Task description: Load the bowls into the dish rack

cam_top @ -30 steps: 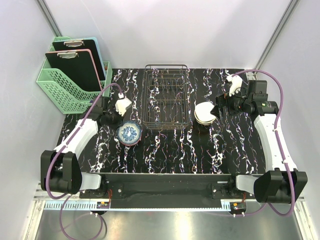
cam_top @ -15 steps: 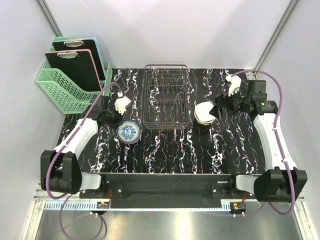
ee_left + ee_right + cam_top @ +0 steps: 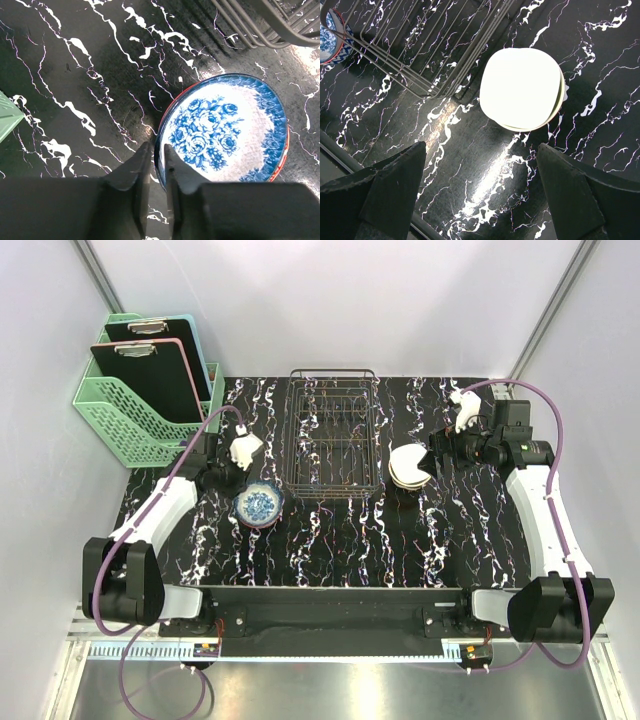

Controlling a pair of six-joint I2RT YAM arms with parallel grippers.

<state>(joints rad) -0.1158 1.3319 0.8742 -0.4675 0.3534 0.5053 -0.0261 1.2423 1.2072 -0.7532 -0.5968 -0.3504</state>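
A white bowl with a blue flower pattern (image 3: 259,504) sits nested on an orange bowl, whose rim (image 3: 173,100) shows beneath it, left of the dish rack (image 3: 333,430). My left gripper (image 3: 241,489) is slightly open just above the patterned bowl's (image 3: 225,130) far-left rim, as the left wrist view (image 3: 156,148) shows. A stack topped by a cream-white bowl (image 3: 408,467) stands right of the rack; a greenish rim (image 3: 563,95) shows under it. My right gripper (image 3: 432,460) is open and empty just right of that stack (image 3: 520,87), above the table (image 3: 481,148).
The wire rack (image 3: 420,45) holds nothing. A mint green lattice basket (image 3: 140,410) with clipboards stands at the far left; its corner shows in the left wrist view (image 3: 7,115). The black marbled tabletop (image 3: 340,540) runs to the front edge.
The patterned bowl has hardly moved. The right gripper has edged slightly; it stays open.
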